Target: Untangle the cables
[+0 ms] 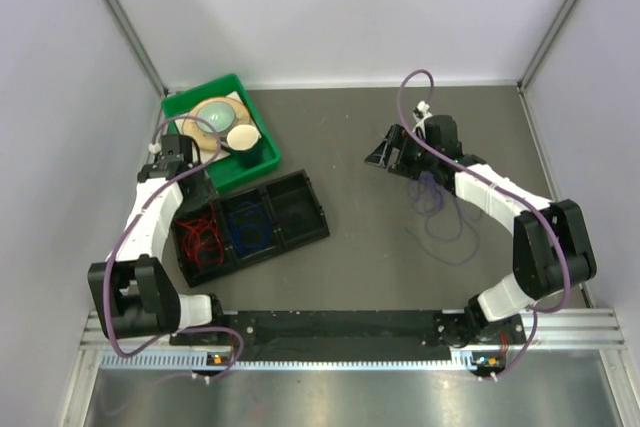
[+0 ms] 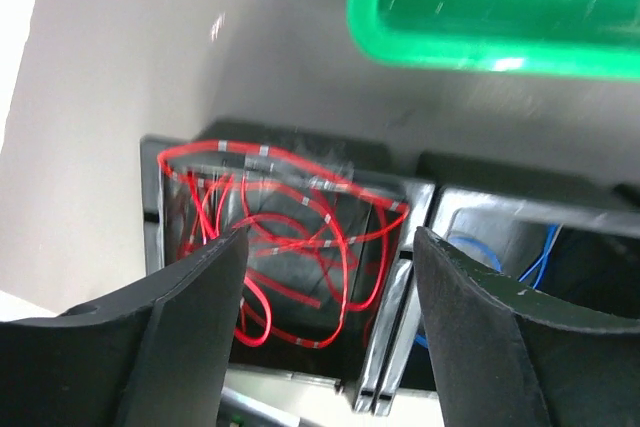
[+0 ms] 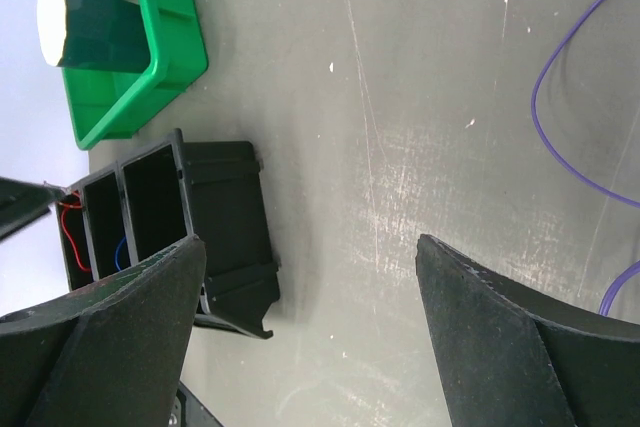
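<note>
Grey scuffed table (image 1: 370, 197) | pale walls (image 1: 350, 7) | left claw (image 2: 328, 245) spread | right claw (image 3: 310, 245) spread

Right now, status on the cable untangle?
Left gripper open, over red cables in black tray. Right gripper open, empty, near purple cables loose on table. Blue cables in middle compartment. Nothing blocking either gripper.

Under my left gripper (image 2: 330, 247), the red cables (image 2: 270, 237) crowd 1 end compartment of the black tray (image 2: 330, 147). Its walls sit close beside both fingers, and the green bin (image 2: 480, 42) blocks just ahead. Beneath my right gripper (image 3: 310, 247) the table (image 3: 350, 147) lies free; 1 purple cable (image 3: 536, 112) loops beyond its right finger.
</note>
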### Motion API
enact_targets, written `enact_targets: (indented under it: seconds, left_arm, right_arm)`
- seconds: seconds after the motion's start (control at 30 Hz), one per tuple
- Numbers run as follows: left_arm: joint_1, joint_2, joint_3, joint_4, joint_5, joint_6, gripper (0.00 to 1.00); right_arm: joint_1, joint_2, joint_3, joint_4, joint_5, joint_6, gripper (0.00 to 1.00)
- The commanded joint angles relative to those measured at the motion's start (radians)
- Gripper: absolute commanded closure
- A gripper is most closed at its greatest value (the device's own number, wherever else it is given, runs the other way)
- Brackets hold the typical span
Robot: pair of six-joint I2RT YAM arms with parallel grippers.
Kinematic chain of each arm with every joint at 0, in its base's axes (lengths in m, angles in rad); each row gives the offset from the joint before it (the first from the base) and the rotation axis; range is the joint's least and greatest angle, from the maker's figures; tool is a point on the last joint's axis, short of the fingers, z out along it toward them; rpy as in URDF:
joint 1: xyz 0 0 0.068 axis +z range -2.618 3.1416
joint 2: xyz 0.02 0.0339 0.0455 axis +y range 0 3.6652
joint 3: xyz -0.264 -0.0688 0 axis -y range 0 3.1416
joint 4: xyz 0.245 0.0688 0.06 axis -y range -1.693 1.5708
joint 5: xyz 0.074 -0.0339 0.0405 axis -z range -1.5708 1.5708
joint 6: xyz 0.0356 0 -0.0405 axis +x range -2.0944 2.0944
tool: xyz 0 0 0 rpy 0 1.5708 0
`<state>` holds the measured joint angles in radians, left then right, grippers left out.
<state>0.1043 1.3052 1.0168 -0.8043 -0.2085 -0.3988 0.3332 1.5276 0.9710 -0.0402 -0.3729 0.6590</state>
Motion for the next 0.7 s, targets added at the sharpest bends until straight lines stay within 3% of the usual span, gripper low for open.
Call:
enact_targets:
  seconds: [0.0, 0.13, 0.27, 0.53, 0.67]
  left_arm:
    - [0.005, -0.029, 0.008, -0.024, -0.003, -0.028, 0.27]
    - [0.003, -0.052, 0.035, 0.074, -0.063, -0.014, 0.2]
    - [0.005, 0.032, 0.109, 0.122, -0.133, -0.014, 0.15]
    - [0.003, 0.271, 0.209, 0.154, -0.114, -0.049, 0.13]
    - [0.005, 0.341, 0.25, 0.077, -0.091, -0.061, 0.15]
  right_arm:
    - [0.013, -0.007, 0.051, 0.053, -0.011, 0.004, 0.15]
    - [0.013, -0.009, 0.048, 0.056, -0.015, 0.008, 0.15]
    - [0.013, -0.012, 0.048, 0.056, -0.014, 0.008, 0.15]
    - [0.013, -0.017, 0.054, 0.048, -0.015, 0.007, 0.15]
    - [0.013, -0.02, 0.057, 0.043, -0.014, 0.004, 0.15]
